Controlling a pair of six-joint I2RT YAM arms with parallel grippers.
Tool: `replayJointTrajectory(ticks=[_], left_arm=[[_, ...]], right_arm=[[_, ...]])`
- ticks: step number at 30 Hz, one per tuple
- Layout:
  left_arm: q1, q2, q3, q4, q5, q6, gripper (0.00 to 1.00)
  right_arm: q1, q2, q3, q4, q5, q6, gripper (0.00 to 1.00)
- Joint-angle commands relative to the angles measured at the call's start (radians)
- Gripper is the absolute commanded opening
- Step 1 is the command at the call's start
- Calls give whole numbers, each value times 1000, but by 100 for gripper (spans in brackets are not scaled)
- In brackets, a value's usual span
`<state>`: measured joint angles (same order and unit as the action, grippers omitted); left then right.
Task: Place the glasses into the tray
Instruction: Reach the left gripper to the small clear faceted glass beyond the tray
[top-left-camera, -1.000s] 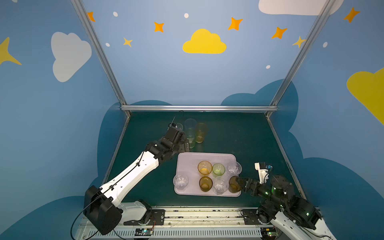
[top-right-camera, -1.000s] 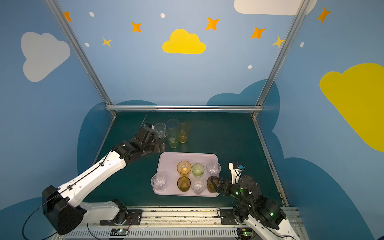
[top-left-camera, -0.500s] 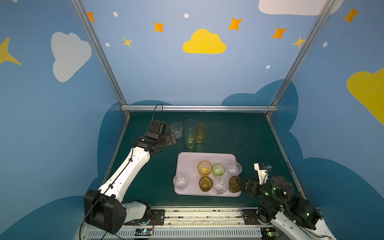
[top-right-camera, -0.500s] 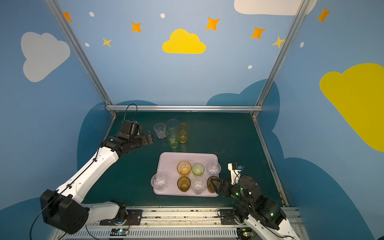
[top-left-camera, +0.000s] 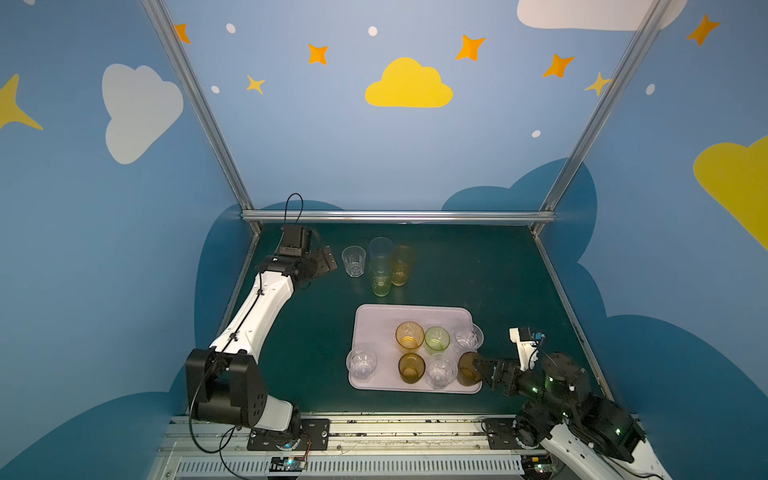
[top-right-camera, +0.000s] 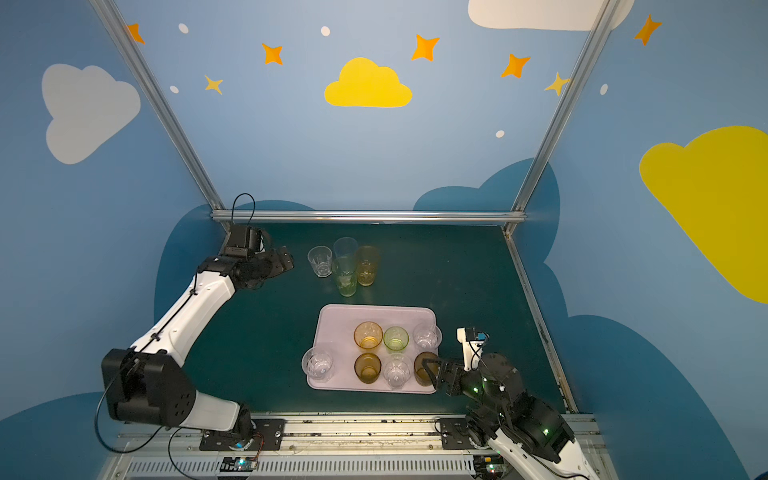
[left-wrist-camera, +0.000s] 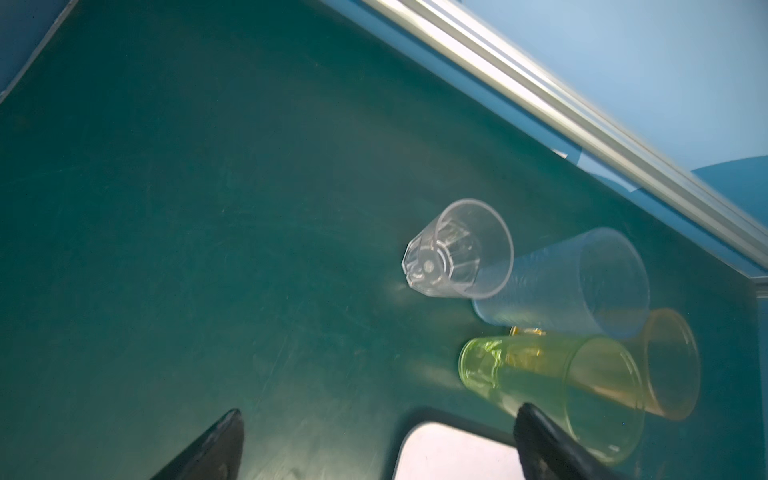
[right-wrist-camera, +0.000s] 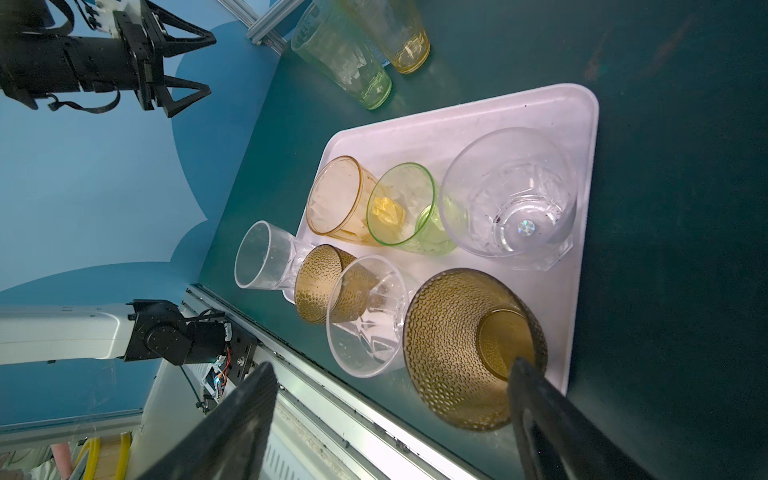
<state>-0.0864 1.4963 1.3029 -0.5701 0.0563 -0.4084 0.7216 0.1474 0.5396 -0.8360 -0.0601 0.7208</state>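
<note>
The left gripper (top-left-camera: 330, 261) is spread, empty, beside the clear glass (top-left-camera: 354, 261). The right gripper (top-left-camera: 481, 368) is spread at the brown glass (top-left-camera: 465, 372) on the tray (top-left-camera: 374, 328). Contact cannot be confirmed.

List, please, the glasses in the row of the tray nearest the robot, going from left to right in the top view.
clear glass → brown glass → second clear glass → dark brown glass
</note>
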Motion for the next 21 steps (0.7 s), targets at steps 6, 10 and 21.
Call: replayJointTrajectory(ticks=[6, 10, 21], left_arm=[[22, 183, 208, -25, 87, 93, 98], [21, 294, 319, -65, 99, 112, 93], [19, 519, 473, -121, 148, 128, 61]], right_arm=[[-4, 7, 10, -20, 17, -11, 86], [-4, 13, 7, -19, 18, -2, 86], [-4, -16, 11, -42, 42, 12, 86]])
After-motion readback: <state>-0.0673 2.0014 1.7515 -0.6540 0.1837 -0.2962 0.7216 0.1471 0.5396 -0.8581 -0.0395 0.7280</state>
